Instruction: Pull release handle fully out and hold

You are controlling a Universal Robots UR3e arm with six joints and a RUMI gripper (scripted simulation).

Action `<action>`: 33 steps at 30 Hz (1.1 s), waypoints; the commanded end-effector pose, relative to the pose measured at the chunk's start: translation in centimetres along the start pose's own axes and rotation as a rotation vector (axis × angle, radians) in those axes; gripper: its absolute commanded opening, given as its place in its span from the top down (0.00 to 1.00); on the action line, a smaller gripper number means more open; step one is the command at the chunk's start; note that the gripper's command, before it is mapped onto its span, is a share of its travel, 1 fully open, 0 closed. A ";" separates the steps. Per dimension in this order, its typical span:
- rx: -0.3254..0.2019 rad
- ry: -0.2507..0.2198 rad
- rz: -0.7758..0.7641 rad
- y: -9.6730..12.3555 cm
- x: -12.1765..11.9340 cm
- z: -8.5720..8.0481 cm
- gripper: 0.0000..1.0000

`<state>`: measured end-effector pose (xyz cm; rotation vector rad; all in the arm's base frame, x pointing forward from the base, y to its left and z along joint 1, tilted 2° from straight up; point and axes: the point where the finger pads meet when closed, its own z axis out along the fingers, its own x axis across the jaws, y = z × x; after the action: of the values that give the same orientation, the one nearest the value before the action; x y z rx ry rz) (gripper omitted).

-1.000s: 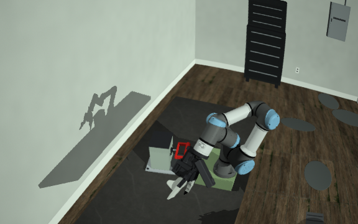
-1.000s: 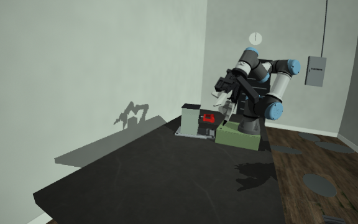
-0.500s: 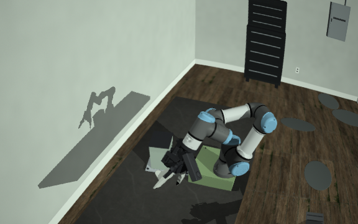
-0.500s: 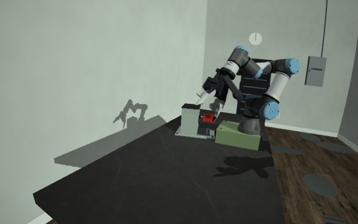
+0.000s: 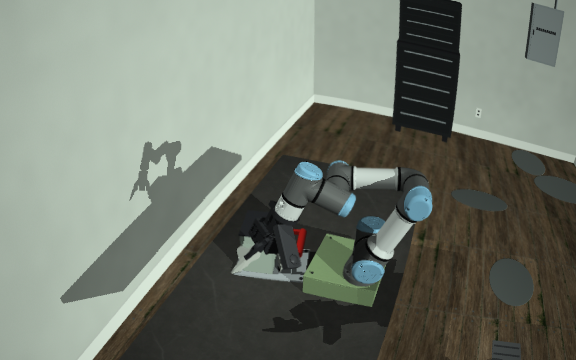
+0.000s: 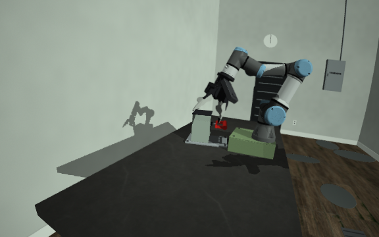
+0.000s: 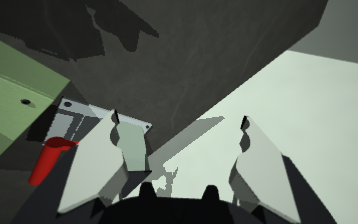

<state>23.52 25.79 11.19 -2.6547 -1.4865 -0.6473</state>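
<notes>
The red release handle (image 6: pixel 221 122) sticks out of a pale grey housing block (image 6: pixel 201 129) on a metal base plate near the table's far end. It also shows as a red grip in the top view (image 5: pixel 299 237) and at the lower left of the wrist view (image 7: pixel 50 159). My gripper (image 6: pixel 210 106) hangs in the air above the block and handle, open and empty, touching nothing. In the wrist view the two pale fingers stand wide apart, with the handle outside and left of the left finger. In the top view the gripper (image 5: pixel 258 247) partly hides the block.
The arm stands on a green base box (image 6: pixel 251 143) right beside the handle mechanism. The dark table (image 6: pixel 176 184) ends close to the left wall. A black cabinet (image 5: pixel 427 67) stands at the back wall.
</notes>
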 end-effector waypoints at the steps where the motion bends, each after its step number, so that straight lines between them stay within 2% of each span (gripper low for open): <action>1: -0.018 -0.057 0.065 3.5 -1.8 0.1 0.00; 2: -0.018 -0.057 0.065 3.5 -1.8 0.1 0.00; 11: -0.047 -0.205 0.250 10.0 -8.0 -0.9 0.00; 17: -0.046 -0.289 0.368 12.7 -12.3 -2.0 0.00; 19: -0.046 -0.289 0.368 12.7 -12.3 -2.0 0.00; 26: -0.031 -0.365 0.489 14.3 -16.6 -3.6 0.00; 33: -0.012 -0.415 0.583 14.9 -19.7 -5.0 0.00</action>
<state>25.73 2.32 10.86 -3.1213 -0.7277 -0.1053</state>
